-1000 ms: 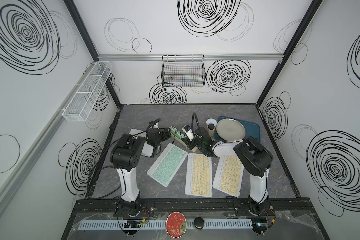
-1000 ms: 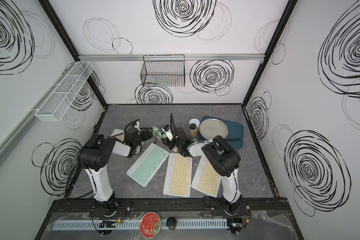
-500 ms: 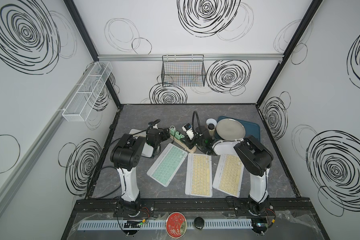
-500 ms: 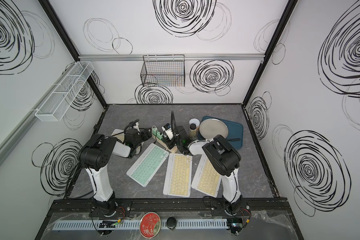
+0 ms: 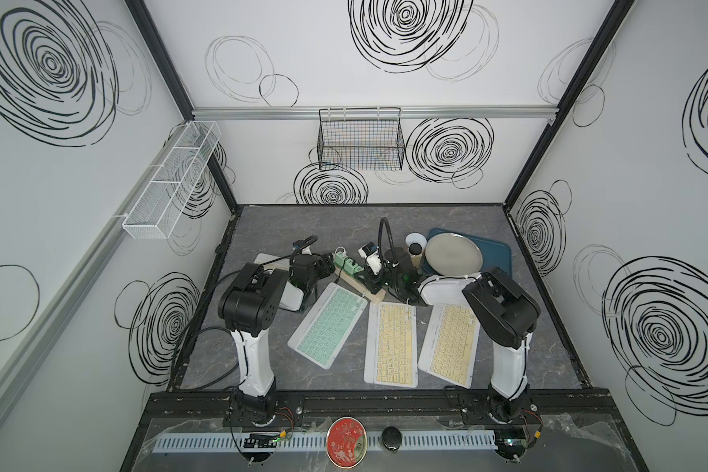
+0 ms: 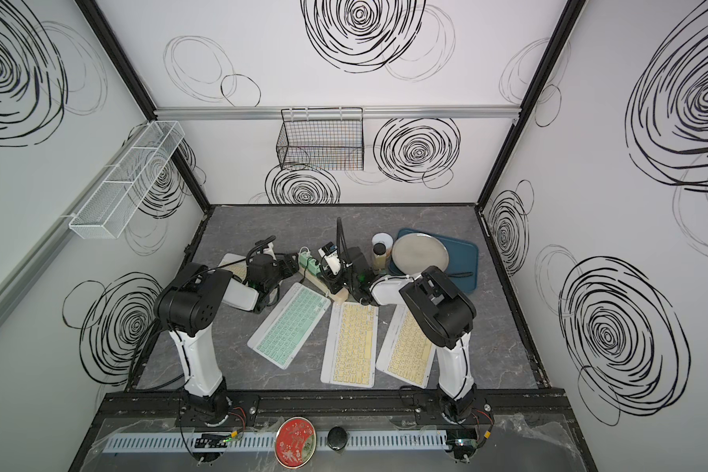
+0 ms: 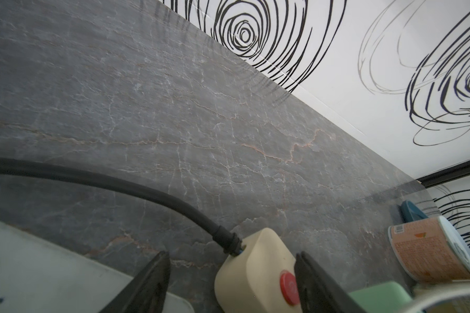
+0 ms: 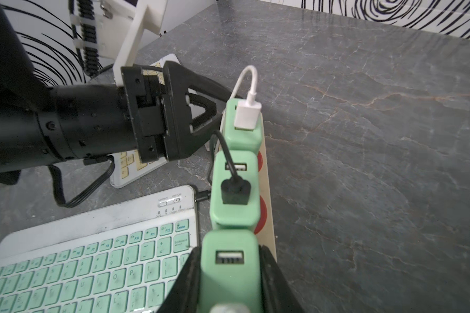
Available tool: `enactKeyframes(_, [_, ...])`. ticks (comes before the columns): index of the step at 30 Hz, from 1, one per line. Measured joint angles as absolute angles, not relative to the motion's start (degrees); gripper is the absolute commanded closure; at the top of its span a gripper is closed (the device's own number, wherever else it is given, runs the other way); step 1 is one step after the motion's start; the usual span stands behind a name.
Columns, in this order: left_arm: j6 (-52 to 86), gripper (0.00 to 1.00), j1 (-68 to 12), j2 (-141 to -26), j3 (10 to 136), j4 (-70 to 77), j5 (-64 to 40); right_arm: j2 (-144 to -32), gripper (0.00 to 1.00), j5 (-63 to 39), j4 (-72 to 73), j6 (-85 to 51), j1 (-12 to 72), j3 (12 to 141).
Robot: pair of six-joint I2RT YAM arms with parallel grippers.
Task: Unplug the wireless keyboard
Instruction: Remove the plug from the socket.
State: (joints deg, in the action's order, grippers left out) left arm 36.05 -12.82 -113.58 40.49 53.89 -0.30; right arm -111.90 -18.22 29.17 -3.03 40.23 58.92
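reach low: left claw (image 7: pixel 231 256) released astride power strip (image 7: pixel 255 273), right claw (image 8: pixel 228 252) clenched on green charger (image 8: pixel 229 279)

White links (image 5: pixel 254 359) — black joints (image 5: pixel 250 302)

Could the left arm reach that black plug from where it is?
Probably yes. The left gripper is open at the strip's end, and the black plug stands uncovered; the right gripper clamps the next charger, not that one.
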Motion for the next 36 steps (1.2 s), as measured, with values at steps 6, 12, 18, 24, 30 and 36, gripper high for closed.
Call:
enactKeyframes(6, [35.92,0.25,-13.13,-113.58,40.38,53.89,0.67,-111.66,1.00,-10.94,26.02,0.27,43.64,60.12])
enactKeyframes(12, [35.77,0.25,-13.15,-113.54,40.18,54.04,1.78,-111.13,1.00,-12.12,26.39,-2.50,43.38,59.66])
enactKeyframes(18, [35.42,0.25,-13.69,-113.51,40.14,54.06,1.78,-111.09,1.00,-17.47,28.86,-5.17,38.98,58.98])
enactKeyframes(24, [35.40,0.25,-13.72,-113.51,40.10,54.06,2.04,-111.04,1.00,-12.19,25.87,-1.32,42.76,60.10])
enactKeyframes(30, [35.38,0.25,-13.74,-113.47,40.01,54.11,2.15,-110.93,1.00,-10.28,25.04,0.12,43.57,60.12])
enactKeyframes(36, [35.35,0.24,-13.78,-113.47,40.01,54.11,2.22,-106.61,1.00,-8.56,25.12,0.01,43.31,58.35])
